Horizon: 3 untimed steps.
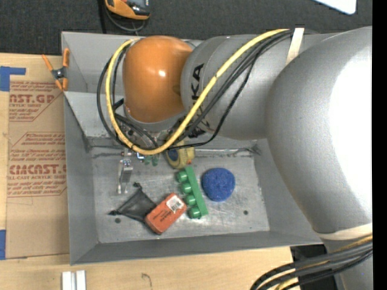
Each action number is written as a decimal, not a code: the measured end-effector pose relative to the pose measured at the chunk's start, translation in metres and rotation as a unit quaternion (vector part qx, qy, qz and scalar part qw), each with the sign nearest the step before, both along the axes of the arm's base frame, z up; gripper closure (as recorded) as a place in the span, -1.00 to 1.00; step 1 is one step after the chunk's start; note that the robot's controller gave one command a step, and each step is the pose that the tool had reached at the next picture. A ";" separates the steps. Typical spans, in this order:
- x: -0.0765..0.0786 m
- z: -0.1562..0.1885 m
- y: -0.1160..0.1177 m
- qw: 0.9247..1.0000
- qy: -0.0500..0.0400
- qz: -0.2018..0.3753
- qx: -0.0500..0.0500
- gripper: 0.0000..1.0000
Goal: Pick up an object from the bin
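From my desk I saw the grey arm (314, 119) reaching in from the right and covering the upper half of the grey metal bin (81, 180). Its rounded orange cover (154, 77) hung over the bin's back left part, with yellow and black cables (211, 83) looped round it.

On the bin floor, towards the middle, lay a round blue ball (217, 183). Just beside it on the left was a green knobbed block (191, 193), lying lengthwise. An orange-red packet with a white label (165, 213) touched the block's near end, and a black crumpled piece (136, 205) lay against the packet's left side.

The gripper (125, 177) pointed down at bare floor in the left part, just behind the black crumpled piece. I could not tell how wide it stood or whether it had hold of anything.
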<state>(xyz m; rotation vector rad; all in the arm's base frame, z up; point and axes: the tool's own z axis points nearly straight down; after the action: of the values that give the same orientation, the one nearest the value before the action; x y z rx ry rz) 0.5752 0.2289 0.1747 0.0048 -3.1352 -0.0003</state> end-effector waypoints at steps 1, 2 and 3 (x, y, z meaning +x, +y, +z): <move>0.002 0.005 -0.001 1.000 -0.004 -0.001 0.001 -1.00; -0.026 -0.016 -0.025 0.999 -0.009 0.051 0.003 -1.00; -0.080 -0.057 -0.056 0.989 -0.004 0.145 0.000 -1.00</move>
<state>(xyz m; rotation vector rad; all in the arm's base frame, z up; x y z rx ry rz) 0.4956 0.1731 0.1181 0.4605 -3.1087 0.0019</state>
